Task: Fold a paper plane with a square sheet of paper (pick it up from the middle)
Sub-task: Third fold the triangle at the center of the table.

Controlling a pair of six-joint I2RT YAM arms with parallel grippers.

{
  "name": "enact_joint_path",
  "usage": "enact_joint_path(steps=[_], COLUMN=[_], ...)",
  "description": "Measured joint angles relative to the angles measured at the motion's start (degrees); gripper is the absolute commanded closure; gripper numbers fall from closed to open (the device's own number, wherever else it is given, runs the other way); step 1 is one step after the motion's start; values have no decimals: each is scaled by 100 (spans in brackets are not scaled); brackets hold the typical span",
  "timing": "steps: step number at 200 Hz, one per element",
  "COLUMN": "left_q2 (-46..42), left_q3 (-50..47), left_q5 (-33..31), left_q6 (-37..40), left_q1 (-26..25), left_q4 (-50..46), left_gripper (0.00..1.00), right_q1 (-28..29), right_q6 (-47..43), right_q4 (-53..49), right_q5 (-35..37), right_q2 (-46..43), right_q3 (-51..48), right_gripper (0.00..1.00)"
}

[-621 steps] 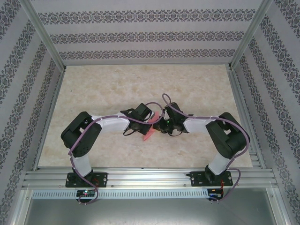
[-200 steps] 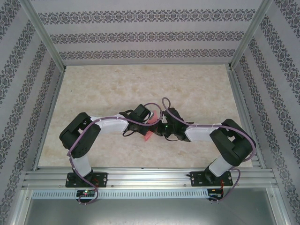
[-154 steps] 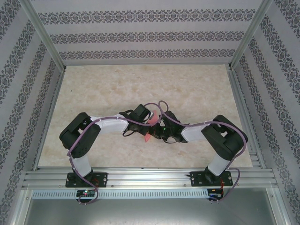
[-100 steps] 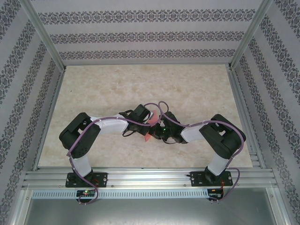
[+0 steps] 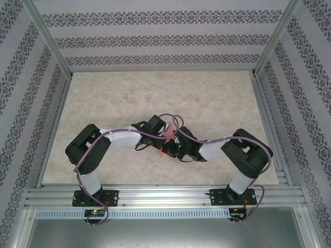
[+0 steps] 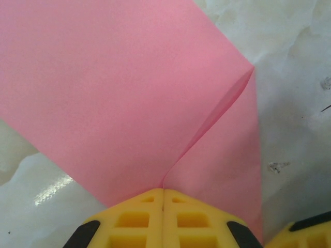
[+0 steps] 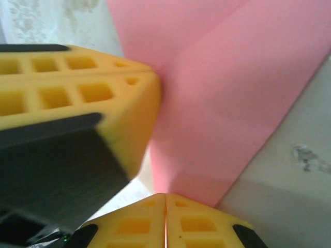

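The pink-red sheet of paper (image 6: pixel 129 93) is folded, with a crease running up to a corner at the right. My left gripper (image 6: pixel 163 190) is shut on its near edge at the crease. My right gripper (image 7: pixel 165 195) is shut on another edge of the same sheet (image 7: pixel 227 98). In the right wrist view the left gripper's yellow fingers (image 7: pixel 77 93) sit close at the upper left. From above, both grippers meet at mid-table, left (image 5: pixel 163 140) and right (image 5: pixel 172 148), and small bits of the paper (image 5: pixel 168 133) show between them. Most of the sheet is hidden there.
The marbled beige tabletop (image 5: pixel 155 93) lies under the paper, with patterned walls on three sides. An aluminium rail (image 5: pixel 165 196) runs along the near edge. Purple cables (image 5: pixel 176 118) loop over both wrists. A corner of the right gripper's finger (image 6: pixel 302 235) shows at the left wrist view's bottom right.
The right arm has pulled in to the left, bringing its gripper tight against the left one. The left arm has hardly moved and kept hold of the paper.
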Motion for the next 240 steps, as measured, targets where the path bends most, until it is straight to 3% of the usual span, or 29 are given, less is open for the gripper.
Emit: enact_joint_path(steps=[94,240], left_q2=[-2,-2], left_q3=[0,0], left_q5=[22,44], left_q6=[0,2], left_q1=[0,2], left_q4=[0,0], left_gripper=[93,93], right_q1=[175,365], right_q6=[24,216], right_q4=[-507,-389], right_q5=[199,293], right_q2=[-431,-57], right_q3=[15,166], right_gripper=[91,90])
